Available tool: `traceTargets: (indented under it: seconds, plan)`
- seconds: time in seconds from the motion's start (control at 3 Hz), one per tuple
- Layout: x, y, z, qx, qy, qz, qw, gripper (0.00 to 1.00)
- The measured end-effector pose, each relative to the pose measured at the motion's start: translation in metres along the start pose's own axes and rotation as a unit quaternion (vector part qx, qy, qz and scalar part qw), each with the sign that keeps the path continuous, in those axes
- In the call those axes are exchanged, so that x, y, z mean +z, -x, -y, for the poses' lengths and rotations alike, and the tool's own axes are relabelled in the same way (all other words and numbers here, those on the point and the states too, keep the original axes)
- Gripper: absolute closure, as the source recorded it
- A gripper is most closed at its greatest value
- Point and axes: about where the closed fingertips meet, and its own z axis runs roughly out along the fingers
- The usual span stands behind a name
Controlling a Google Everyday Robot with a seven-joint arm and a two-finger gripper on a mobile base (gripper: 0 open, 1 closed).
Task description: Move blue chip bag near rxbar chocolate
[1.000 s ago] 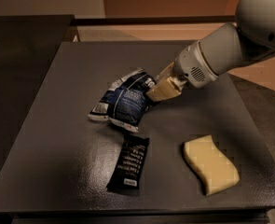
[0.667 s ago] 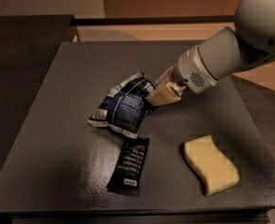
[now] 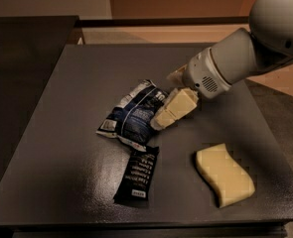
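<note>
Dark grey table (image 3: 56, 177) spreads under and all around the claw; white robot arm (image 3: 245, 53) comes in from the upper right, behind the claw, and slopes down toward the table's middle; gripper (image 3: 165, 100) sits at the arm's low end, just over the tabletop, cream fingers (image 3: 177, 107) spread apart, so released, nothing clamped; the nearer finger's tip touches the right edge of the bag, the farther finger shows only partly behind the wrist housing.

Pale yellow sponge (image 3: 224, 175) lies flat below and to the right of the claw, well apart from it; blue chip bag (image 3: 131, 115) lies crumpled on the table just left of the claw, its upper right corner reaching in between the two fingers; rxbar chocolate (image 3: 137, 175) lies flat below and slightly left of the claw, long axis running roughly toward the camera, white label at its near end, top end just beside the bag's lower edge, touching or nearly so.
</note>
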Motion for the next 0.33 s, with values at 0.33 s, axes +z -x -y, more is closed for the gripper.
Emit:
traceTargets:
  seconds: [0.33]
  plan:
    - [0.0,0.0001,-0.0001,0.0,0.0,0.0,1.0,0.0]
